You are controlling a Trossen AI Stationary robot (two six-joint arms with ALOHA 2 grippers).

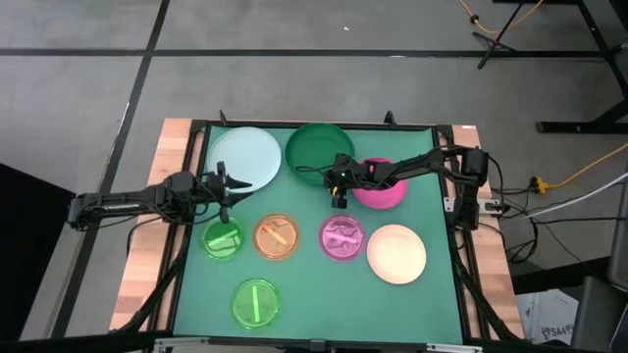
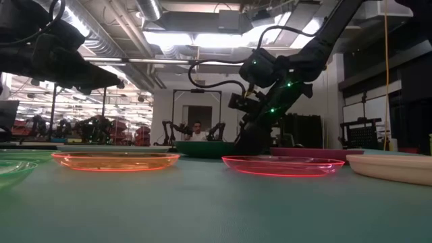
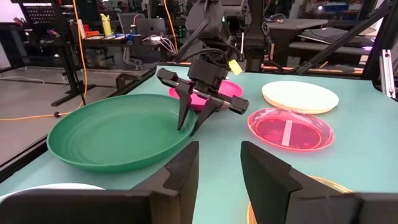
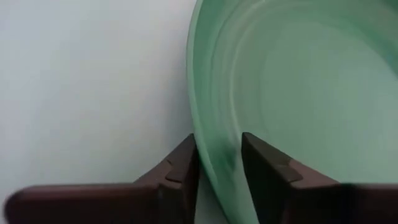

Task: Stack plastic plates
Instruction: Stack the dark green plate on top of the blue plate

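At top centre of the high view the dark green plate [image 1: 316, 149] lies flat on the counter [image 1: 432, 294], and the right fingers [image 1: 339, 191] straddle its lower right rim: one finger inside the dish, one outside, as the right wrist view shows. They look to be closing on that edge, not yet clearly pinching it. Just right lies the magenta plate [image 1: 383, 193]. Left fingers [image 1: 225, 193], spread and empty, hover farther off between the pale blue plate [image 1: 245, 157] and a small green plate [image 1: 222, 238].

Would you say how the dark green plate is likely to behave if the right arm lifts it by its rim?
The dark green plate is probably stiff and light, a shallow moulded dish. Held at one edge, with the right gripper's jaws straddling the rim, it may droop or pivot. Its glossy surface suggests it could slip.
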